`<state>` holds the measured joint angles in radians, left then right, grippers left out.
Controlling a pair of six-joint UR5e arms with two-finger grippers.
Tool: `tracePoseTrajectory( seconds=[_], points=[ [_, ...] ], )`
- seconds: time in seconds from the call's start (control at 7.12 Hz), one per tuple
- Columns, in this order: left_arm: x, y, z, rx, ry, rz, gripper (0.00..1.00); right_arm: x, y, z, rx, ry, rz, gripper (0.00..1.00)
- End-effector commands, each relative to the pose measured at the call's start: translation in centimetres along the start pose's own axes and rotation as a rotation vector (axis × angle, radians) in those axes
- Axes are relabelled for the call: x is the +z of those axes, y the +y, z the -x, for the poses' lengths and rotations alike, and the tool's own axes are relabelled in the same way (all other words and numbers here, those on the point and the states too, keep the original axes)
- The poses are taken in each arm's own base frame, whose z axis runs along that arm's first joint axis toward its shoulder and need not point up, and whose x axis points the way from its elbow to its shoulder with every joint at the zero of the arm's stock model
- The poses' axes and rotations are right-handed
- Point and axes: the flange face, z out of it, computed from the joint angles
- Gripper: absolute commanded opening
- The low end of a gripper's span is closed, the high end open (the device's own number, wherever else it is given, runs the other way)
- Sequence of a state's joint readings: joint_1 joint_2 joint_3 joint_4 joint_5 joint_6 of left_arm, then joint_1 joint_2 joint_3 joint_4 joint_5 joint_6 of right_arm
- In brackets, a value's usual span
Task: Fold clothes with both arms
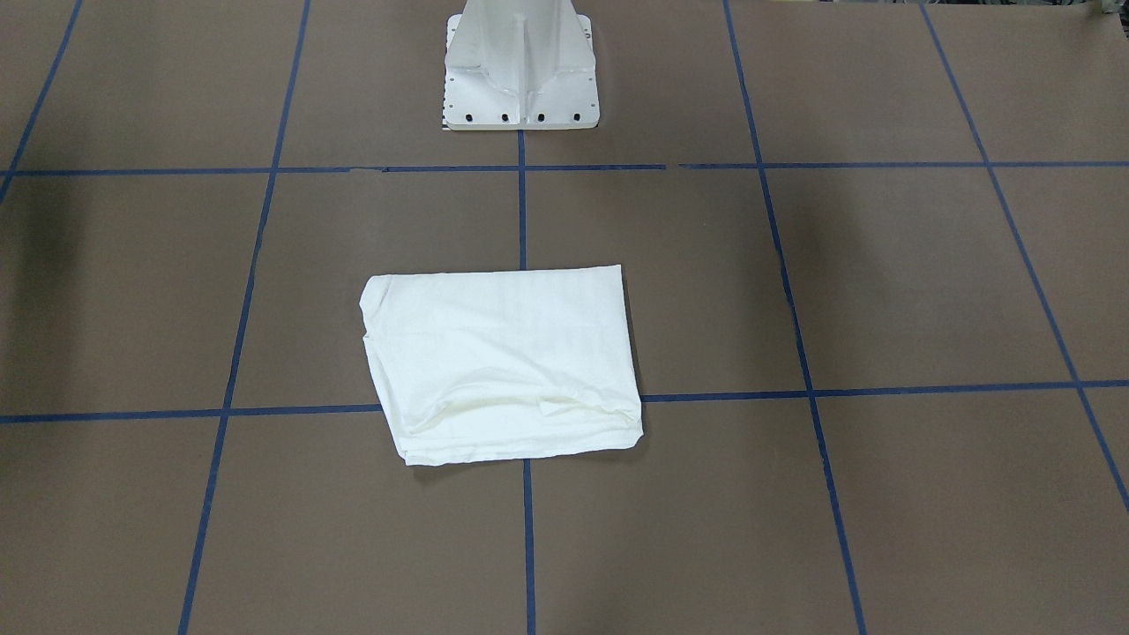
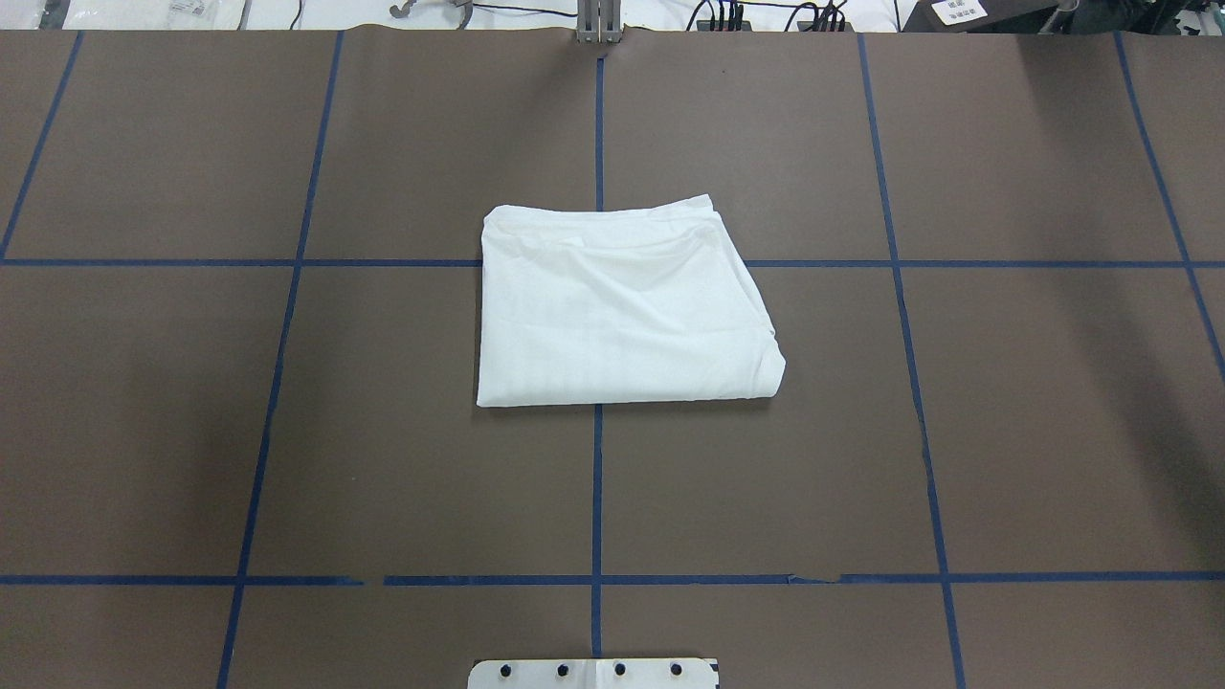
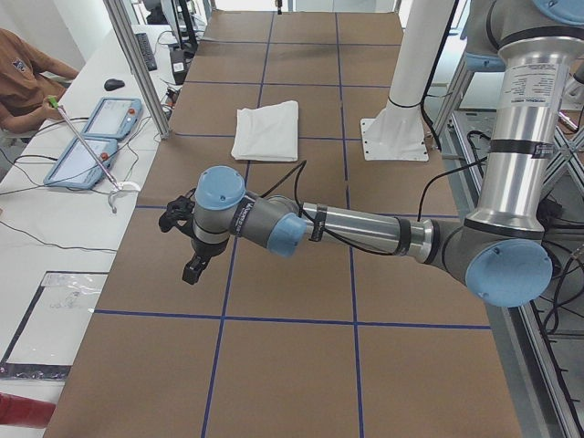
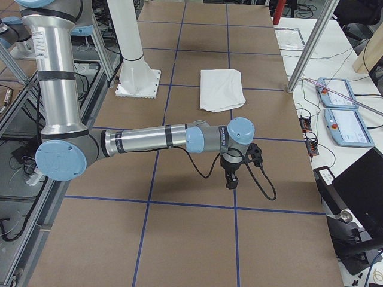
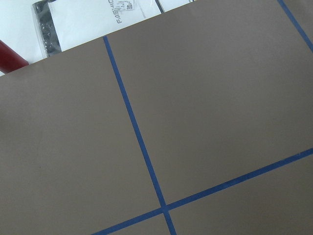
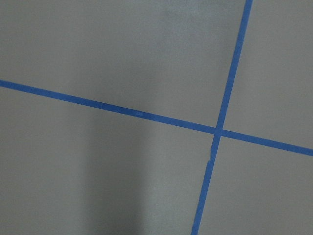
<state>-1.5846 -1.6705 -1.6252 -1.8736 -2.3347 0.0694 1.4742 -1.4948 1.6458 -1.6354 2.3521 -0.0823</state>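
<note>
The white shirt (image 2: 617, 311) lies folded into a flat rectangle at the middle of the brown table; no text, collar or tag shows. It also shows in the front-facing view (image 1: 503, 362), the left view (image 3: 266, 130) and the right view (image 4: 221, 88). My left gripper (image 3: 194, 269) hangs above the table far from the shirt, toward the table's left end. My right gripper (image 4: 230, 179) hangs above the table toward the right end. Both grippers show only in the side views; the left one is open, but I cannot tell whether the right one is open or shut. Nothing is in them. The wrist views show brown table and blue tape.
The white pedestal (image 1: 520, 70) stands at the robot's side of the table. Blue tape lines (image 2: 597, 478) grid the table. Tablets (image 3: 96, 137) and an operator (image 3: 23, 78) are beyond the far edge. Metal posts (image 4: 308, 45) stand at that edge.
</note>
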Motion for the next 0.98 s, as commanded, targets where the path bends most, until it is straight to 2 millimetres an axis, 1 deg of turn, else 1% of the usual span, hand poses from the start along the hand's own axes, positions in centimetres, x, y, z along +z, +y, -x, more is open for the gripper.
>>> tracePoseTrajectory(
  seconds=[0.0, 0.14, 0.28, 0.56, 0.84],
  points=[
    [-1.0, -0.58, -0.92, 0.016, -0.001, -0.019, 1.0, -0.13, -0.06, 0.13, -0.003, 0.001, -0.003, 1.0],
    [-1.15, -0.72, -1.16, 0.02, -0.002, -0.022, 1.0, -0.13, -0.06, 0.14, -0.003, -0.001, -0.003, 1.0],
    [-1.02, -0.58, -1.05, 0.018, -0.002, -0.02, 1.0, -0.19, -0.14, 0.19, -0.005, -0.001, -0.004, 1.0],
    [-0.46, -0.72, -1.65, 0.028, 0.005, -0.011, 1.0, -0.13, -0.13, 0.14, -0.003, -0.001, -0.003, 1.0],
    [-0.44, -0.76, -1.76, 0.03, 0.006, -0.011, 1.0, -0.03, -0.1, 0.04, -0.003, -0.001, -0.001, 1.0]
  ],
)
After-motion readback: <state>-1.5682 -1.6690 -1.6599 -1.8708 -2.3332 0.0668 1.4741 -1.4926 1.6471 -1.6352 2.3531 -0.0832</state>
